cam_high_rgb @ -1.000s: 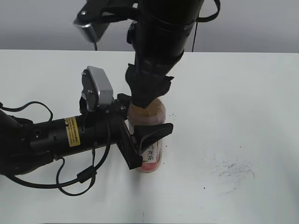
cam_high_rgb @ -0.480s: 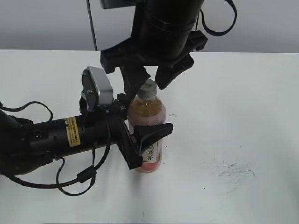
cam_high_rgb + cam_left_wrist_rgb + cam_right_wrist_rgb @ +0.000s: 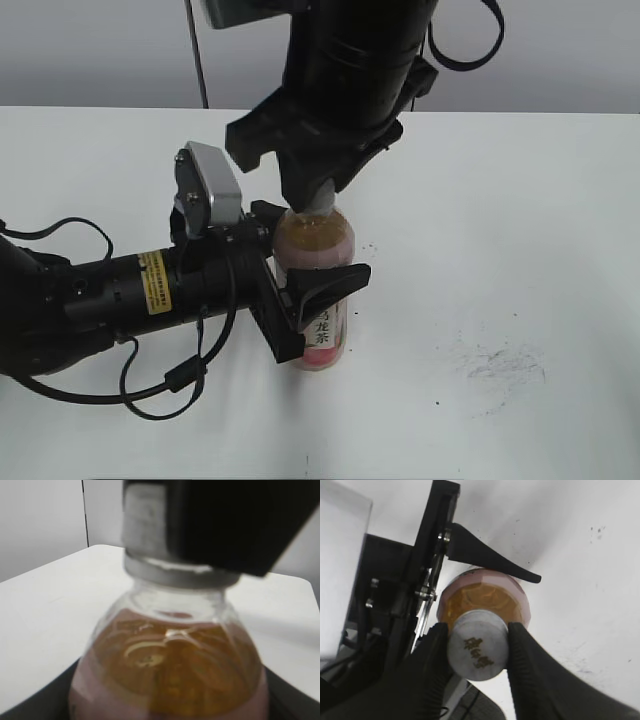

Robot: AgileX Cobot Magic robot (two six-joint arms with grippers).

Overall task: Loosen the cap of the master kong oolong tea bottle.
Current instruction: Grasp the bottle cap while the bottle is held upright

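Observation:
The master kong oolong tea bottle [image 3: 316, 248] stands upright on the white table, amber tea inside and a pink label with black characters. My left gripper [image 3: 310, 300] is shut on the bottle's body from the left; the left wrist view shows the bottle's shoulder [image 3: 170, 665] close up. My right gripper [image 3: 318, 205] comes down from above and is shut on the cap [image 3: 477, 645], a white-grey round cap with a dark mark on top, one finger on each side. In the left wrist view the cap [image 3: 145, 527] is partly hidden behind a black finger.
The white table [image 3: 500, 250] spreads to the right, with grey scuff marks [image 3: 495, 365] at the front right. My left arm's black body and cables [image 3: 100, 300] lie across the table's left side. A grey wall is behind.
One second ago the right gripper covered the cap. Half a second ago it was open around the bare cap. Now it is turned and shut on the cap. The left arm has not moved.

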